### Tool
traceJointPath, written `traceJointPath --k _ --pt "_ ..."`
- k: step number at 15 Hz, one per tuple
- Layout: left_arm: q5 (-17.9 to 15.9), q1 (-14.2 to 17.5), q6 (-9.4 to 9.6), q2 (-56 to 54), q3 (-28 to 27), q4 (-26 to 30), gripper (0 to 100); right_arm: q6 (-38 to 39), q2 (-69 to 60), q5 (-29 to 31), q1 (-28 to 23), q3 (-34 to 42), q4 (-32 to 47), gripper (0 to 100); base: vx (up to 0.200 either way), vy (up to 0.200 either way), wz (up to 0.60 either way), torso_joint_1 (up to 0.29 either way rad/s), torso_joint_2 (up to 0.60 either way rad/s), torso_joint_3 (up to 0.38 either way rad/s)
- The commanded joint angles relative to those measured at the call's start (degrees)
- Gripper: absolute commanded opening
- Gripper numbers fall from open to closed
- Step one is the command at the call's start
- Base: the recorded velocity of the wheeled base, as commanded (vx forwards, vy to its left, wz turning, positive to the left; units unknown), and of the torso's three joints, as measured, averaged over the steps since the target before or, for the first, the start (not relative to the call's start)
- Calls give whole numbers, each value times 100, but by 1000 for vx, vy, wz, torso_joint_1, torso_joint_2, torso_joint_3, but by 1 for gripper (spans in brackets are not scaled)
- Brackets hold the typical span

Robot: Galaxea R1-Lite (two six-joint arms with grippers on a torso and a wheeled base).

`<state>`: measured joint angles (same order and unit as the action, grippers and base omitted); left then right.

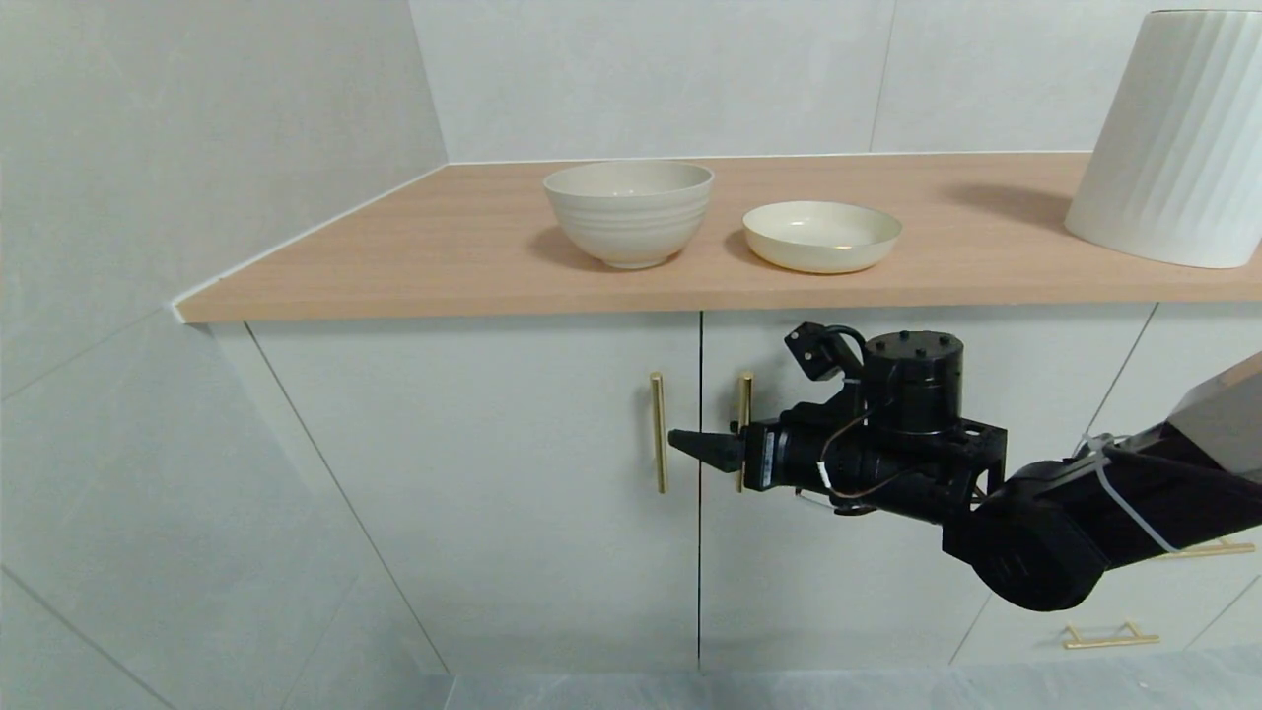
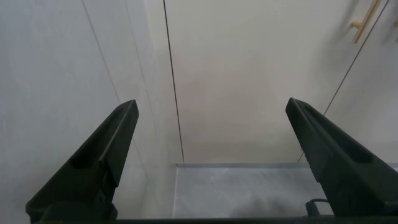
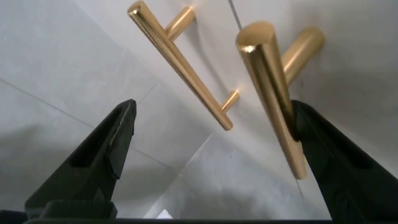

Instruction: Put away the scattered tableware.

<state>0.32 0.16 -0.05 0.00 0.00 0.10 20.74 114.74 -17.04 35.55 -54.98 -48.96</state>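
Bowl (image 1: 628, 212) and dish (image 1: 821, 235) sit on the countertop (image 1: 444, 256) — cupboard below not yet opened.
Risk: right gripper (image 1: 705, 446), spread wide and empty, brackets only the right door's gold handle (image 1: 658, 434); closing so could slip off; forearm level at handle height, reaching across from the right; left gripper (image 2: 211, 118) wide, empty — facing the cabinet.

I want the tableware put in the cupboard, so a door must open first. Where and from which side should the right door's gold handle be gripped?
Take the right door's handle on its bar, mid-length between the posts, coming straight from the front. The round bar stands vertical and off the door, so the right gripper, open, can likely straddle it.
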Motion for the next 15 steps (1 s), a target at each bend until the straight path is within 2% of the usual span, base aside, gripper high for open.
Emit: traceJointPath --k 1,5,8,15 --pt "3 2 -4 0 0 -1 100 88 -13 -10 119 22 0 100 0 0 0 0 0 0" --pt "3 2 -4 0 0 -1 100 326 -303 -45 233 339 -158 100 0 0 0 0 0 0" --pt "3 2 5 0 0 -1 100 326 -892 -361 400 892 -167 100 0 0 0 0 0 0" --pt "3 2 5 0 0 -1 100 440 -2113 -555 840 2149 -167 100 0 0 0 0 0 0"
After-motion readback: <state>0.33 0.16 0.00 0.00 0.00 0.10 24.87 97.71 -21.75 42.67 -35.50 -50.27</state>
